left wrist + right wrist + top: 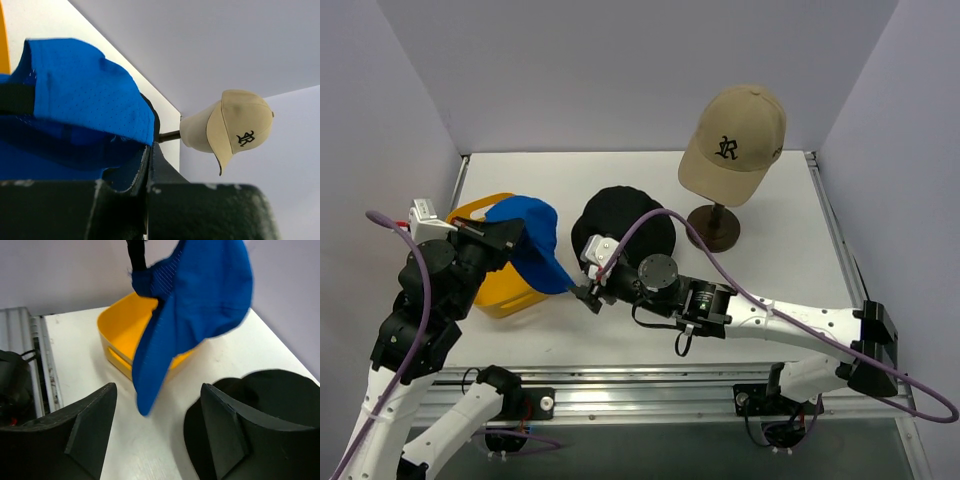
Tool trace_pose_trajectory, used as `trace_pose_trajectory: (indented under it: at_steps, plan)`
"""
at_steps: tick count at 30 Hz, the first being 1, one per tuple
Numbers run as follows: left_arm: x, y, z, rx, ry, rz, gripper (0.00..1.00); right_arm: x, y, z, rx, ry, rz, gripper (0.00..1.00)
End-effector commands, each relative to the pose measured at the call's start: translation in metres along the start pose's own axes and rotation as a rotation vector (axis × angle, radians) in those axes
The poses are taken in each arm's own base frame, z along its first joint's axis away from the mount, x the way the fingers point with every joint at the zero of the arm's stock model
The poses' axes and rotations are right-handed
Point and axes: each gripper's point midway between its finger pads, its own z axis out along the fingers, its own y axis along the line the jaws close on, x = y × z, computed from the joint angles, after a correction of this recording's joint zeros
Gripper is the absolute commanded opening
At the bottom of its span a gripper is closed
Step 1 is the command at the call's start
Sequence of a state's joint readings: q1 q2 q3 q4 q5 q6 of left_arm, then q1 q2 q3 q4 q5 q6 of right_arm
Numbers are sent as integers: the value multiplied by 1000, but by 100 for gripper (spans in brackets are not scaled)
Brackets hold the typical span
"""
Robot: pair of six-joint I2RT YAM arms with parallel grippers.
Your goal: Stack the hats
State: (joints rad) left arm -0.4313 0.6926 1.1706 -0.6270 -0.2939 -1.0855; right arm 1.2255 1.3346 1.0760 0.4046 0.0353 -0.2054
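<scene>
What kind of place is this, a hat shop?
Probably a robot testing booth, not a shop: a white table boxed in by plain walls, two robot arms bolted to a metal rail, and a tan cap on a stand.

A bright blue fabric baseball cap hangs pinched in my left gripper at the left side of the white table. It hangs over the right edge of the yellow plastic tray lying there. Right of the tray, mid-table, lies a black fabric bucket hat. My right gripper sits just in front of it, beside the cap's brim. Behind and to the right, a tan baseball cap with dark embroidered logo sits on a wooden round-based stand, well apart from the tray.
</scene>
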Motion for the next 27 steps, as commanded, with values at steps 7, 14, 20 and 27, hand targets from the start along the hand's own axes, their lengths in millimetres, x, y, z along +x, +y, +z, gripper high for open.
trace_pose_trajectory:
  at_steps: [7,14,20,27]
  plan:
    - [-20,-28,-20,80,-35,-6,2,-29,19,24,-66,-197,66,66]
    - [-21,-33,-25,103,-30,-20,2,9,3,46,60,-116,43,55]
    - [-23,-31,-26,100,-41,-29,2,21,5,63,63,-91,55,56]
    - [-26,-27,-28,89,-58,-25,2,27,0,65,113,-109,97,35]
